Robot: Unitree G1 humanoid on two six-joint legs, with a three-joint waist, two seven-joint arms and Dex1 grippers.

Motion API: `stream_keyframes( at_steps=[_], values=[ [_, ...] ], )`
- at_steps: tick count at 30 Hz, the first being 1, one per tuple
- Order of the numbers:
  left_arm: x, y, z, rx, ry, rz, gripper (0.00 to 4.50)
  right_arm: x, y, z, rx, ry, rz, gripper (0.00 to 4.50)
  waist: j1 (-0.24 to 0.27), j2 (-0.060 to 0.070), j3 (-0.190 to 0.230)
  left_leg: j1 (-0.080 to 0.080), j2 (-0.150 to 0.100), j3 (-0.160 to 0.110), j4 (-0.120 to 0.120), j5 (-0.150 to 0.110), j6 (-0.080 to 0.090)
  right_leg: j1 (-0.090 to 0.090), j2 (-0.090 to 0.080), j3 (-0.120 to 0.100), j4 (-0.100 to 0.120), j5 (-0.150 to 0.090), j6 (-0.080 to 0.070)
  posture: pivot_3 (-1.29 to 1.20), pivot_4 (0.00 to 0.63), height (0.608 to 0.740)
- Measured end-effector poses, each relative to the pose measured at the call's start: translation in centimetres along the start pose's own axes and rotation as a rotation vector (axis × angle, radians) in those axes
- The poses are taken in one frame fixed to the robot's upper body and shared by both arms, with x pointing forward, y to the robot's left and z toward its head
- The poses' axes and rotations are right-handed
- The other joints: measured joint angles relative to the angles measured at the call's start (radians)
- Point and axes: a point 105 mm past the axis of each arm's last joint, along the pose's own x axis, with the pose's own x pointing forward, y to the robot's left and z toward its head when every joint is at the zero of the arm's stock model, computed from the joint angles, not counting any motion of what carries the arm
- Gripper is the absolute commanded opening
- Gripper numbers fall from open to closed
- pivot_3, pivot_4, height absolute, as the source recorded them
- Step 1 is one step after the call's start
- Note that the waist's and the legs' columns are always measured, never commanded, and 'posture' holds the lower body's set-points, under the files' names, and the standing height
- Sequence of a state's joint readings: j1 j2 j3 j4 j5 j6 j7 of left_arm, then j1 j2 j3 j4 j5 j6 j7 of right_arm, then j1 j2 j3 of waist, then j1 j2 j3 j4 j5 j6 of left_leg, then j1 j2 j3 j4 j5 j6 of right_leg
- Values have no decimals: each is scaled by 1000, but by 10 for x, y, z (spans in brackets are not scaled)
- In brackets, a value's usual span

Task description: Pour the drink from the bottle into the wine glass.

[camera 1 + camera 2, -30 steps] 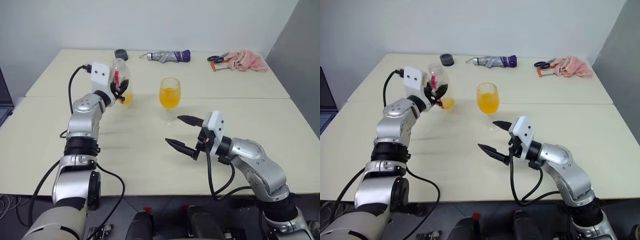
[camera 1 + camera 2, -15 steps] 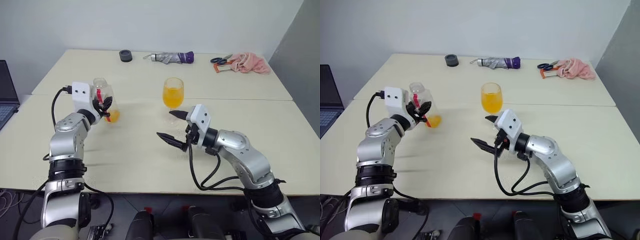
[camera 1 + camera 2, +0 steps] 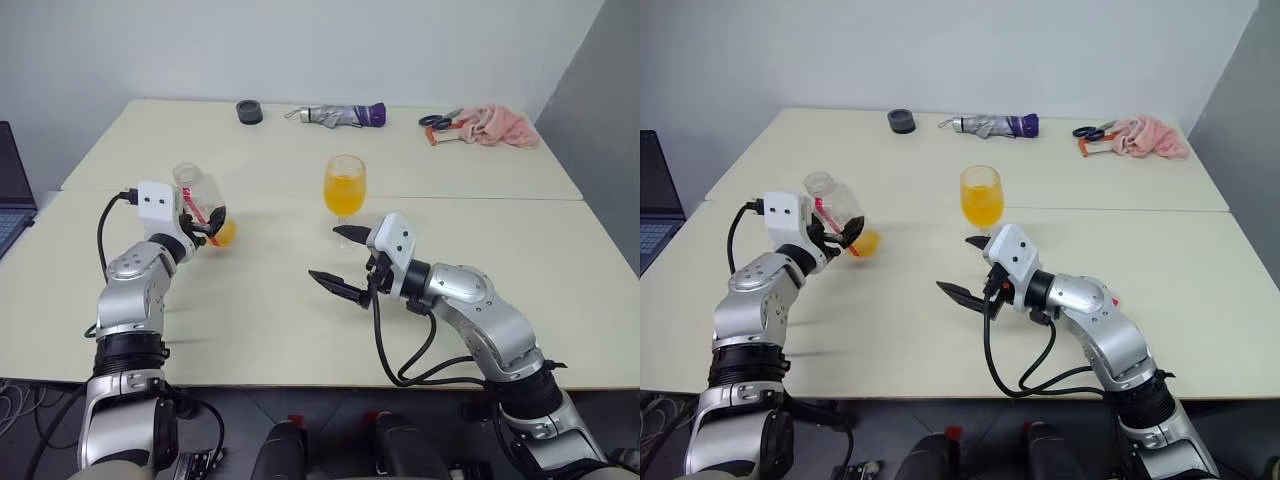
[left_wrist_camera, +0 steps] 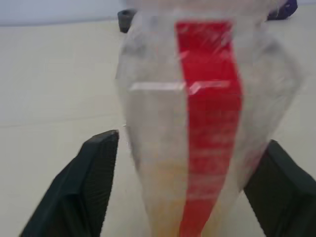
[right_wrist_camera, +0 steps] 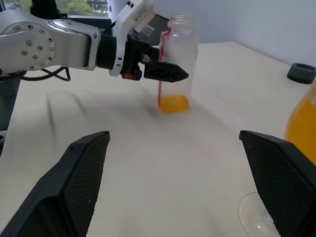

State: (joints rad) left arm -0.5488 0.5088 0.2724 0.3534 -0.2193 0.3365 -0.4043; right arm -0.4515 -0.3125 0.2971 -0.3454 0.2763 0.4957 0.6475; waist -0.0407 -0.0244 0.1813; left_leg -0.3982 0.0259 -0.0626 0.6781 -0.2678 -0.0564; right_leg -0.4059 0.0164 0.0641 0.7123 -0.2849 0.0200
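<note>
Bottle [image 3: 837,212] stands upright on the table [image 3: 910,330] between my spread left claw [image 3: 836,236] fingers, ungripped; my right claw [image 3: 962,268] gapes empty beside the filled glass [image 3: 981,202]

You find no readable text here. The bottle [image 4: 197,123] carries a red label stripe [image 4: 210,118], but any print on it is too blurred for you to make out. Nothing else on the bench [image 3: 300,300] shows letters, numbers or a brand you can read.
</note>
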Motion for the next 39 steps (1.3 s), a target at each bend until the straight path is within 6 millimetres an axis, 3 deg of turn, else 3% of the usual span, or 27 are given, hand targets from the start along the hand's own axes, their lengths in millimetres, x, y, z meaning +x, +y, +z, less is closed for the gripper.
stream_keyframes(
  at_steps=[6, 21, 27, 31, 39],
  values=[
    [-1, 0, 1, 10, -17, 1, 4475, -3, 3, -3, 0, 11, 28, 4500, 0, 0, 0, 0, 0, 0, 0, 0, 0, 0, 0, 0, 0, 0, 0, 0, 150, 740],
    [-12, -4, -6, 66, -29, -8, 4475, -26, 12, -36, 7, 75, 84, 4500, 1, 0, 0, 0, 0, 0, -1, 0, 0, 0, 0, 1, -1, 0, 0, 0, 150, 740],
    [-29, -4, -19, 92, -19, -7, 4475, -39, 12, -48, -16, 119, 68, 4500, 2, 0, 0, 0, 1, 1, -2, 0, 0, 0, 0, 1, -2, 0, 0, 0, 150, 740],
    [-39, -5, -24, 92, -20, -7, 4475, -42, 10, -48, -30, 89, 14, 4500, 3, 0, 0, 0, 1, 1, -2, 0, 0, 0, 0, 1, -3, -1, 1, 0, 150, 740],
    [-66, -35, -47, -3, 2, 7, 4475, -57, -8, -61, -4, 43, -210, 4500, 8, 0, 0, 0, 2, 1, -2, 0, 0, 1, -1, 2, -5, -1, 1, 0, 150, 740]
  ],
)
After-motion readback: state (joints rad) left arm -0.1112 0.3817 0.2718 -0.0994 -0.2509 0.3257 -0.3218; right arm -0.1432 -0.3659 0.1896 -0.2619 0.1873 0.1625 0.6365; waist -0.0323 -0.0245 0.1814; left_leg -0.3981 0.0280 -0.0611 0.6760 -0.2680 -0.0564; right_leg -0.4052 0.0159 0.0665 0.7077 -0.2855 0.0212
